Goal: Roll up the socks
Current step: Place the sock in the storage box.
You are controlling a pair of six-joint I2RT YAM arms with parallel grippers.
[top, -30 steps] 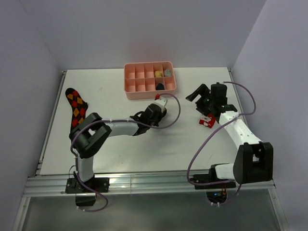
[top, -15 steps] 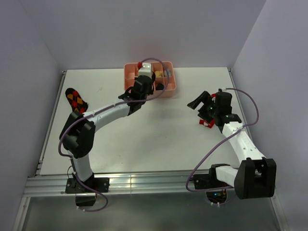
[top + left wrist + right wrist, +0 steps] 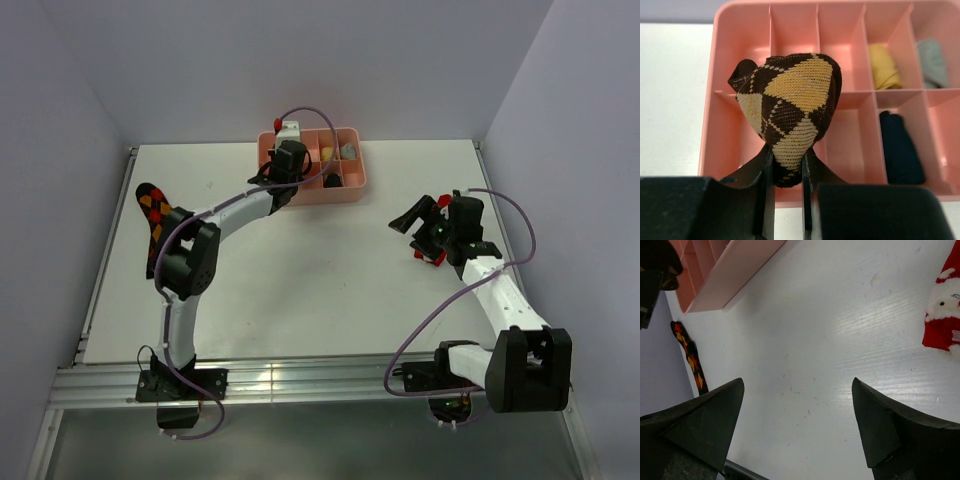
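Observation:
A rolled black sock with tan argyle diamonds (image 3: 790, 105) is pinched at its lower end in my left gripper (image 3: 787, 170), which is shut on it. The roll hangs over the left compartments of the pink tray (image 3: 710, 125), where the left gripper (image 3: 289, 160) reaches in the top view. A black sock with red-orange diamonds (image 3: 155, 215) lies flat at the table's left edge, also showing as a strip (image 3: 690, 360). The red sock with white trim (image 3: 942, 320) lies bunched under the right arm (image 3: 432, 256). My right gripper (image 3: 797, 425) stands wide open and holds nothing above bare table (image 3: 412, 216).
The pink tray (image 3: 352, 187) stands at the back of the table. Its right cells hold a yellow roll (image 3: 884, 65), a grey roll (image 3: 932, 55) and a dark navy roll (image 3: 900, 147). Grey walls close in the left, back and right.
My left arm has carried the rolled tan argyle sock from mid-table back to the pink tray. The right arm shifted slightly, still open.

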